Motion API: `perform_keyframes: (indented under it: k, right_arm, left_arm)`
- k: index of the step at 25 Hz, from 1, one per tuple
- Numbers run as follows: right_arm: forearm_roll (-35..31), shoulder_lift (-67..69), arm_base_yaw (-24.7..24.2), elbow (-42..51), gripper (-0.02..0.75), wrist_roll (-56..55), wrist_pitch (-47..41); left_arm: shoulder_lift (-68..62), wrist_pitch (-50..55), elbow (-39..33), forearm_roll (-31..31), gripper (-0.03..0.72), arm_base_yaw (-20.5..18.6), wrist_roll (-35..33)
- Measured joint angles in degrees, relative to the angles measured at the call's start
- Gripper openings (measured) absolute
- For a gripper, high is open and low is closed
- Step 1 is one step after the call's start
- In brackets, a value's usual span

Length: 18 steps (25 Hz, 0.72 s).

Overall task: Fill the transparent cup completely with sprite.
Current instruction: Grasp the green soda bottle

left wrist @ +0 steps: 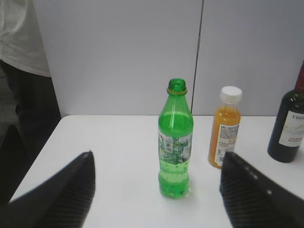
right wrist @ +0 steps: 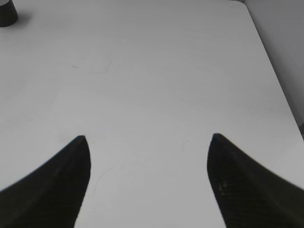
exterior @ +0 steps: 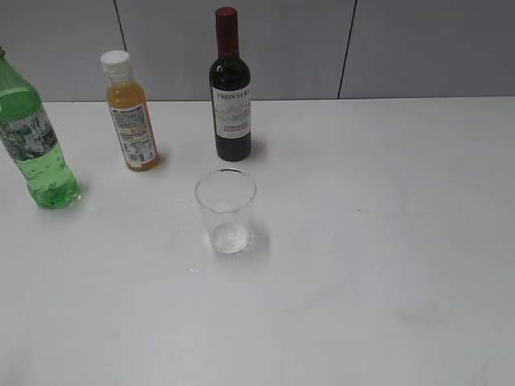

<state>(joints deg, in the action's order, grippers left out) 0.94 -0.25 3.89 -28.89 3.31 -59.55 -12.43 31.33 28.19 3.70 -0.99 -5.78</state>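
Note:
The transparent cup (exterior: pixel 226 211) stands upright and empty near the middle of the white table. The green sprite bottle (exterior: pixel 32 137) stands at the far left, uncapped; it also shows in the left wrist view (left wrist: pixel 175 142), straight ahead of my left gripper (left wrist: pixel 156 178). That gripper is open and empty, a short way back from the bottle. My right gripper (right wrist: pixel 148 161) is open and empty above bare table. Neither gripper shows in the exterior view.
An orange-juice bottle (exterior: pixel 131 112) with a white cap and a dark wine bottle (exterior: pixel 231 88) with a red top stand behind the cup. A grey wall runs along the table's far edge. A person's white shirt (left wrist: pixel 21 35) shows beyond the table's left end.

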Motion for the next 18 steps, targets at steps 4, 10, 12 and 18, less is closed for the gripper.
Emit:
perform_keyframes:
  k: [4,10,12,18]
  right_arm:
    - [0.0,0.0,0.0,0.0,0.581,0.0,0.0]
    - [0.0,0.0,0.0,0.0,0.581,0.0,0.0]
    - [0.0,0.0,0.0,0.0,0.581,0.0,0.0]
    - [0.0,0.0,0.0,0.0,0.603,0.0,0.0]
  left_arm:
    - [-7.2,-8.4,0.0,-0.1,0.621,0.0,-0.5]
    - [-18.2,-25.3,-3.7,0.2,0.619,0.0,-0.6]
    - [-22.3,-30.2,-5.6,0.5,0.617,0.0,-0.6]
    - [-34.2,-41.4,-8.6,0.7,0.617,0.0,-0.7]
